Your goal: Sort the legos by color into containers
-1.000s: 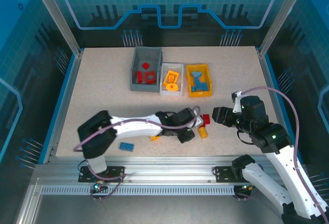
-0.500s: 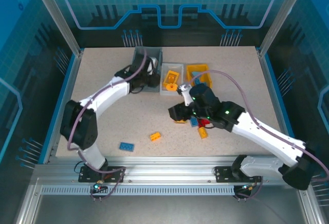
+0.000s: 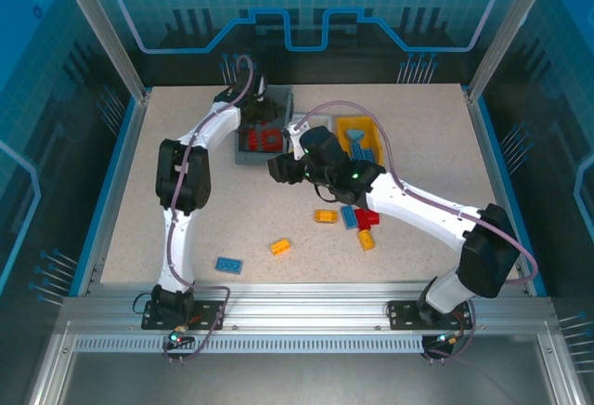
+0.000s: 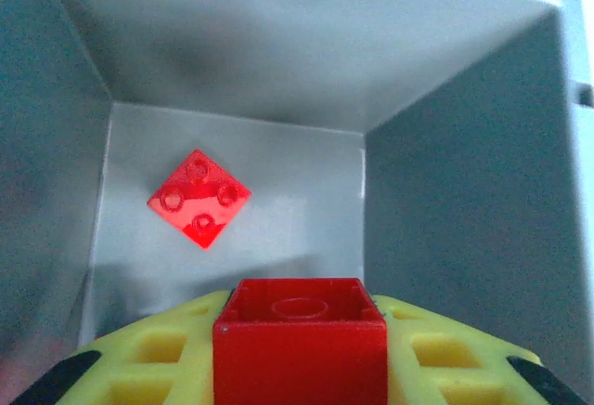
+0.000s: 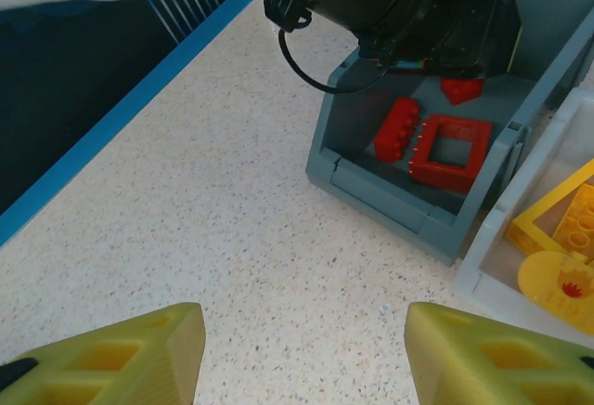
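Note:
My left gripper [image 3: 258,112] hangs inside the dark grey bin [image 3: 264,157], shut on a red brick [image 4: 300,340] between its yellow fingers [image 4: 148,359]. Below it a red 2x2 brick [image 4: 199,198] lies on the bin floor [image 4: 297,210]. A red frame [image 5: 452,151] and a red studded block [image 5: 397,129] lie near the bin's front. My right gripper [image 5: 302,354] is open over bare table just in front of the grey bin [image 5: 399,205], also seen from above [image 3: 281,165]. Loose on the table are orange [image 3: 325,215], blue [image 3: 349,216] and red [image 3: 368,216] bricks.
The white bin [image 5: 497,247] holds yellow pieces [image 5: 557,280], and the yellow-orange bin [image 3: 345,127] holds blue bricks [image 3: 364,151]. More bricks lie nearer: orange [image 3: 367,239], orange [image 3: 279,247], blue [image 3: 228,264]. The right arm [image 3: 418,205] crosses the table's middle.
The left arm swung from the table's middle up into the grey bin with the red brick. The right arm reached left across the table to the front of that bin.

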Available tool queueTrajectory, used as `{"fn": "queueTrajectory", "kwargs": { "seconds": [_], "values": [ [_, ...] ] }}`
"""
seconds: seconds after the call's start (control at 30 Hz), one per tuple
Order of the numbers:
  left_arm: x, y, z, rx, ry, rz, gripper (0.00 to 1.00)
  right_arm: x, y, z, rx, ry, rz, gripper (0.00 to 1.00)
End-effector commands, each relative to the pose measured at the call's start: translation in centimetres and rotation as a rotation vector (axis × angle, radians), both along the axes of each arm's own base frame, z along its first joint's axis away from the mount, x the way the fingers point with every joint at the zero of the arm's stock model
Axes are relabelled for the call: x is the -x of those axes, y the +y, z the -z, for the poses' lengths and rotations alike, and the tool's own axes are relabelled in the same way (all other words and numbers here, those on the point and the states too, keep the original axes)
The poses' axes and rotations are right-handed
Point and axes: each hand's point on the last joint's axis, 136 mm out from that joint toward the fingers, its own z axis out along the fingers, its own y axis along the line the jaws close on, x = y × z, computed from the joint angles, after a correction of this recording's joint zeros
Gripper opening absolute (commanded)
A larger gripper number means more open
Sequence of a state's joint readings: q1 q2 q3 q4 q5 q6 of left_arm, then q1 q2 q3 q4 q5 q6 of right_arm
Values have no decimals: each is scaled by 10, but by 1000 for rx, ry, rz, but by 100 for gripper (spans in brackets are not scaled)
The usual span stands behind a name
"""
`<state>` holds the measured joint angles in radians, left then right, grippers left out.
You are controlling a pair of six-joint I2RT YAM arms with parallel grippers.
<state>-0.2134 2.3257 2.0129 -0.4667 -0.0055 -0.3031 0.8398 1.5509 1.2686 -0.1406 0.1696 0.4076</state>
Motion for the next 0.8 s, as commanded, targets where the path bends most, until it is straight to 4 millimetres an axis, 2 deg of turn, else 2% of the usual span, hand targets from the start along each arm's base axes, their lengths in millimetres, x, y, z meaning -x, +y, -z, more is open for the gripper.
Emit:
{"fn": "queueTrajectory", "kwargs": {
  "seconds": [0.0, 0.17, 0.27, 0.47, 0.57, 0.67, 0.77],
  "values": [
    [-9, -8, 1, 57, 14, 6, 31, -17, -1, -23, -61, -47, 50, 60],
    [-13, -6, 12, 61, 32, -9, 45, -15, -6, -13, -47, -21, 56, 60],
    [-10, -7, 4, 62, 25, -1, 54, -13, -9, -10, -46, -12, 58, 60],
    [0, -6, -35, 84, -35, 4, 59, -8, -12, -5, -24, 5, 53, 59],
    [10, -8, -60, 111, -75, 4, 59, 0, -17, 7, 18, 19, 30, 59],
    [25, -5, -85, 128, -113, -7, 59, 16, -20, 31, 92, 45, -49, 60],
    [50, -2, -105, 166, -118, -30, 60, 43, -19, 63, 196, 72, -197, 63]
  ]
}}
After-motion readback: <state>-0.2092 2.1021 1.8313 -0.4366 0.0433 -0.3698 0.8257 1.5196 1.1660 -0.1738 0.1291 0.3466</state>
